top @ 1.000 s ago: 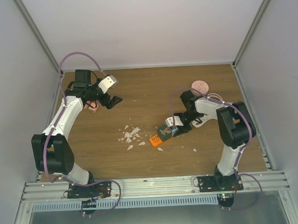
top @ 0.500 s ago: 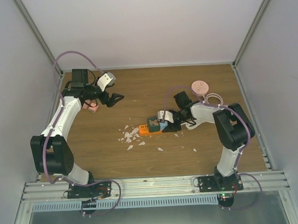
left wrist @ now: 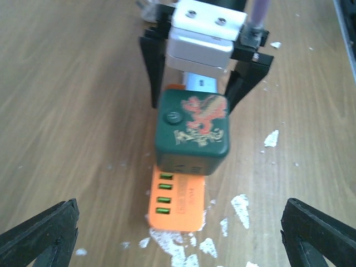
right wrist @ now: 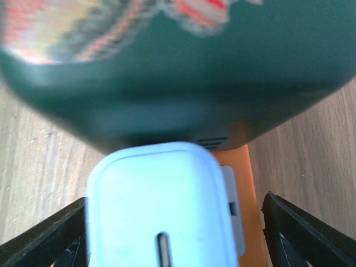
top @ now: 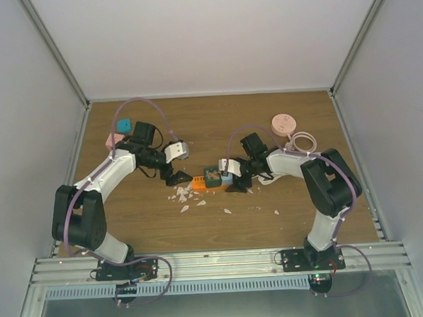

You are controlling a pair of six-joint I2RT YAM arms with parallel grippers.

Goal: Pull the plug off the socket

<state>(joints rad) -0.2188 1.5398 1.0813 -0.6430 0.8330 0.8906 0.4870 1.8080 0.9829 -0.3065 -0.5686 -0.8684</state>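
Two grippers flank the green cube socket (left wrist: pixel 192 125): left gripper (left wrist: pixel 178 231) gaping and empty, right gripper (right wrist: pixel 178 239) spread loosely astride the plug (right wrist: pixel 156 194). The right wrist view shows the plug's smooth, rounded pale-blue plastic against the socket.

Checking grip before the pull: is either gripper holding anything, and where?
Nothing gripped. Right gripper's jaws stand open astride the pale blue plug; left gripper open, short of the green socket.

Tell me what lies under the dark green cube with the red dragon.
An orange power strip lies flat under the cube, its end with four green USB ports sticking out. How the two join is covered by the cube.
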